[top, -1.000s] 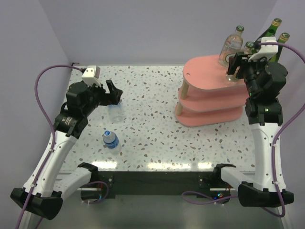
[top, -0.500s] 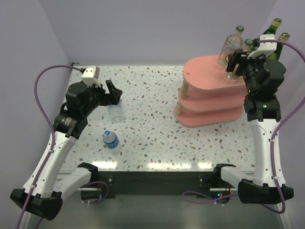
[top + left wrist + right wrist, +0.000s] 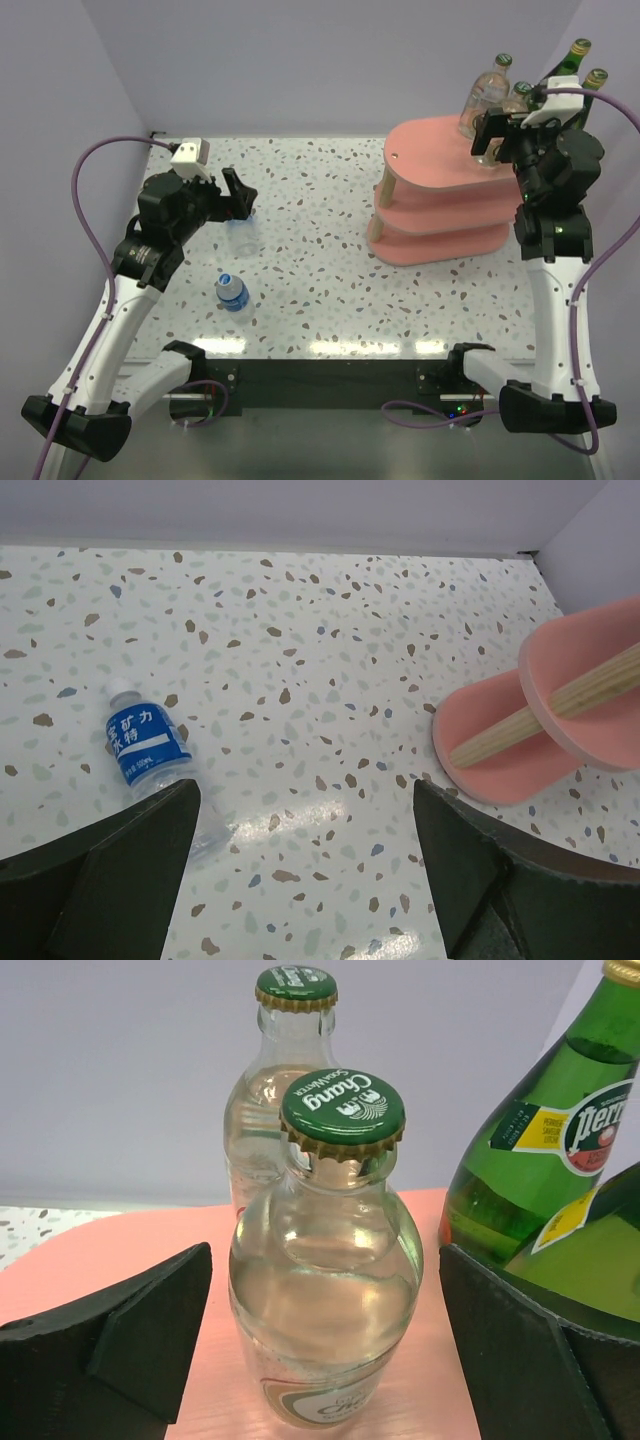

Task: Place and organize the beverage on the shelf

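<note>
The pink shelf (image 3: 425, 150) stands at the back right. On its top tier are two clear green-capped bottles (image 3: 325, 1290) (image 3: 285, 1090) and two dark green glass bottles (image 3: 575, 60) (image 3: 540, 1160). My right gripper (image 3: 497, 135) (image 3: 325, 1335) is open around the nearer clear bottle, with a gap on both sides. A blue-labelled plastic bottle (image 3: 145, 745) stands on the table just below my open, empty left gripper (image 3: 305, 830) (image 3: 238, 195). Another blue-labelled bottle (image 3: 231, 291) stands nearer the front.
The two lower shelf tiers (image 3: 440, 240) and a wooden post (image 3: 545, 710) show, with speckled table (image 3: 320, 270) between the arms. Purple walls close the back and sides. The right arm's cable (image 3: 610, 250) loops beside the shelf.
My right gripper has opened and let go of the clear green-capped bottle, which now stands free on the top tier. The left arm has not visibly moved.
</note>
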`<control>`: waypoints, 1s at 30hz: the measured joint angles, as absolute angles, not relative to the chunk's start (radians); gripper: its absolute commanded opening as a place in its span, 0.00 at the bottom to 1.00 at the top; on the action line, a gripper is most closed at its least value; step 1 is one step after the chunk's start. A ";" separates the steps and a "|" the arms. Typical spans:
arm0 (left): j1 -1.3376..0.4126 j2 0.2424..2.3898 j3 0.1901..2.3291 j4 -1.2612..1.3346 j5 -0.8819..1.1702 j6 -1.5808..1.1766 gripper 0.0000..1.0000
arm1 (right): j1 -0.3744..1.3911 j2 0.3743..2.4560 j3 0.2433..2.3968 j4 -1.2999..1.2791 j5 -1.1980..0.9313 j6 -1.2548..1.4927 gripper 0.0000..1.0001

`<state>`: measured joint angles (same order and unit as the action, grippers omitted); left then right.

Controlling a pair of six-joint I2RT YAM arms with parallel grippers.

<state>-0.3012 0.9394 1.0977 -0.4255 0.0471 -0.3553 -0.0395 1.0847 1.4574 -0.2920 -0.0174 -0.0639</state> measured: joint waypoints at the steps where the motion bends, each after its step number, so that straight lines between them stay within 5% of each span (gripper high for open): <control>1: -0.301 0.939 1.098 -0.425 0.047 -0.355 0.93 | -0.039 1.077 1.457 -0.295 -0.017 -0.064 0.99; 18: -0.301 0.948 1.105 -0.423 0.045 -0.347 0.94 | -0.039 0.859 1.470 -0.429 -0.039 -0.142 0.99; 30: -0.301 0.939 1.146 -0.501 0.017 -0.234 0.95 | -0.039 0.697 1.466 -0.698 -0.628 -0.467 0.97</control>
<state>-0.3012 0.9394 1.1461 -0.5011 0.0170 -0.2344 -0.0395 0.6971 1.4658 -0.6983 -0.6281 -0.4675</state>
